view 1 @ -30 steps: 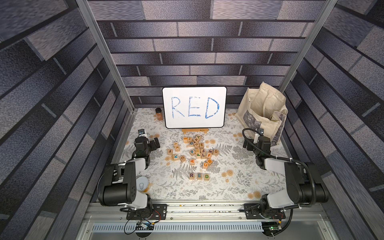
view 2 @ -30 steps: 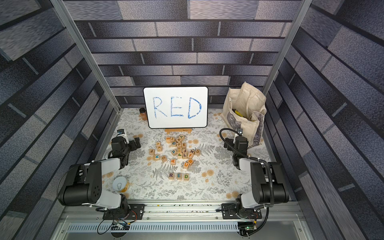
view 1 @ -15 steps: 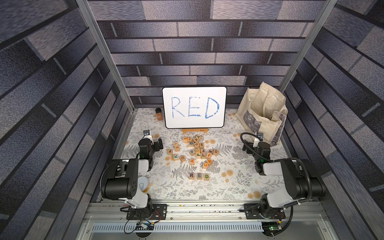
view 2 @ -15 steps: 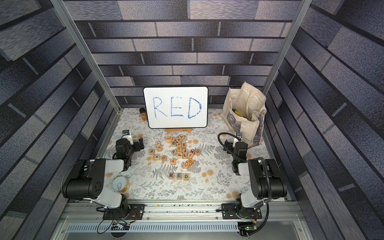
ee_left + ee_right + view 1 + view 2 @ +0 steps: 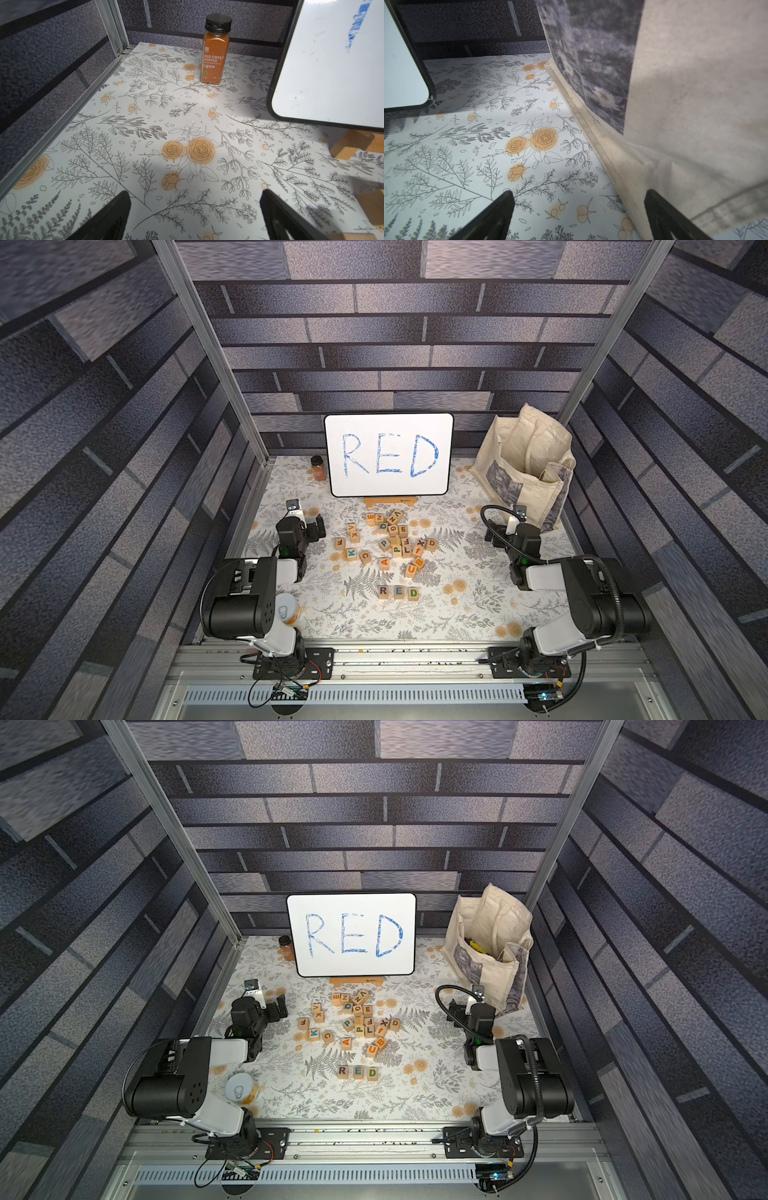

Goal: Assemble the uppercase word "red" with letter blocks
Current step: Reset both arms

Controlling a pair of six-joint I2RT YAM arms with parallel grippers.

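Left gripper (image 5: 195,194) and right gripper (image 5: 579,193) gape wide, empty, fingers cut off by the frame. The R-E-D row (image 5: 398,592) lies between them, back toward their bases, outside both wrist views. A tote bag (image 5: 695,104) crowds the right one.

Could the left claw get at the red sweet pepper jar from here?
Probably yes: the left claw is open and faces the pepper jar, with only tabletop between; the whiteboard stands beside that path.
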